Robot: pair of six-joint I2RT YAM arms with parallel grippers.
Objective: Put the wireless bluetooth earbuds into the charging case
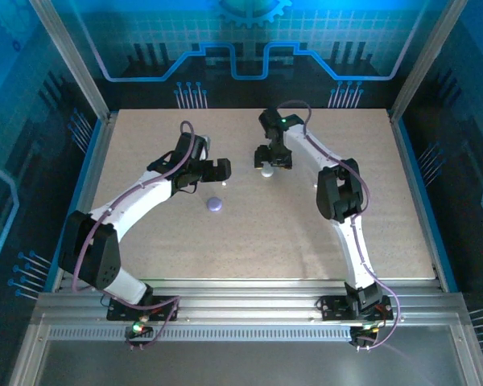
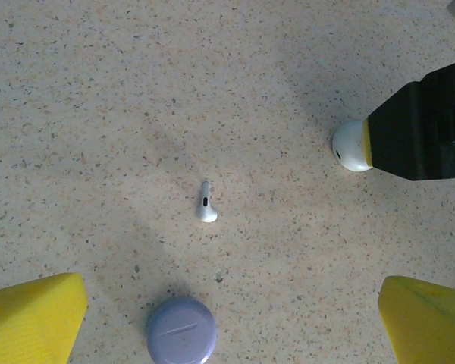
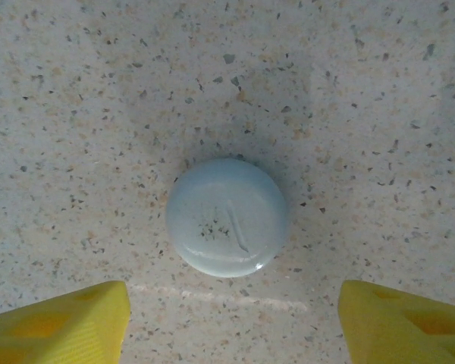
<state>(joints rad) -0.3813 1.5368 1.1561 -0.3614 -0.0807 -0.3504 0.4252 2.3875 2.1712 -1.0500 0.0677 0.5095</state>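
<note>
White and shiny, the earbud [image 2: 205,203] looks light and slippery, so pinch its thin stem softly; left gripper [image 2: 229,299] and right gripper [image 3: 231,294] are spread wide, empty.

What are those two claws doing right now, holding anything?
Left gripper: open, holding nothing, above a tiny white earbud.
Right gripper: open, over a round pale piece, not touching it.

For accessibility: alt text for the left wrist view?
A small white earbud lies alone mid-frame on the speckled table. A lavender round case sits at the bottom edge between the left gripper's open yellow fingertips; a white round case is at right, partly hidden by a black finger.
</note>
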